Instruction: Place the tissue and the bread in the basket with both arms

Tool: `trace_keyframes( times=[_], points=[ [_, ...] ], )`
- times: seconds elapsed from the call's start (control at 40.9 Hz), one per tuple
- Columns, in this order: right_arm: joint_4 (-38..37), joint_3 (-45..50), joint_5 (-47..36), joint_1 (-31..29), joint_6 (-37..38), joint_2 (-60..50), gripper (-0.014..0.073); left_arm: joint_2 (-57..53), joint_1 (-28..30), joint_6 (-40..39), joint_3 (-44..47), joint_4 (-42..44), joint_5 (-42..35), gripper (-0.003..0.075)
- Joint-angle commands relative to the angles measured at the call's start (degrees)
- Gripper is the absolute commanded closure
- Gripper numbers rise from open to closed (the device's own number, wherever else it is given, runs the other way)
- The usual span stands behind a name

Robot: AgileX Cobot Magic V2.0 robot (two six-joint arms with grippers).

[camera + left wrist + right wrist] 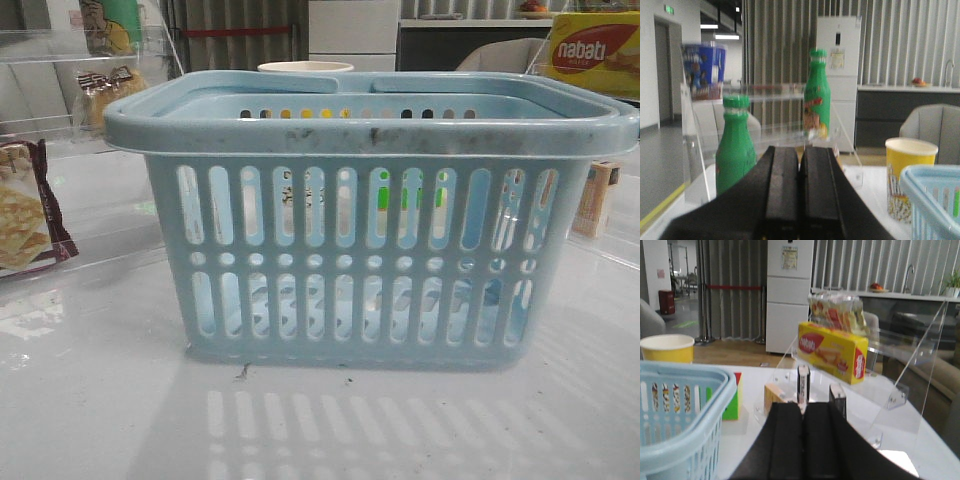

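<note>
The word "nabati" can be read in white letters on a red patch on the yellow box [592, 52], which sits far off on the right in the front view. The same yellow box [833, 352] shows in the right wrist view, on a clear stand, but there its red patch is too blurry to read well. The green bottles [817, 95], the blue cup [703, 71] and the paper on the white fridge [836, 59] all have print, but it is too blurry to read. Nothing else can be read.
</note>
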Motion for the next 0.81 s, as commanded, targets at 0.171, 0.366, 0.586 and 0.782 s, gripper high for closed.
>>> trace_keyframes(
  times=[0.171,0.366,0.586,0.782],
  points=[
    [0.1,-19.4,8.7,-0.3,-0.3,11.8,0.0540,11.2,-0.2,-0.5,-21.2,-0.5,7.8,0.0630],
    [0.1,-25.2,18.4,-0.3,-0.3,20.6,0.0540,20.8,-0.2,-0.5,-29.5,-0.5,23.0,0.0630],
    [0.1,-23.4,23.0,-0.3,-0.3,28.2,0.0540,28.1,-0.2,-0.5,-28.4,-0.5,30.7,0.0630],
    [0.1,-20.5,23.4,-0.3,-0.3,33.7,0.0540,32.6,-0.2,-0.5,-25.9,0.3,30.9,0.0630]
  ],
)
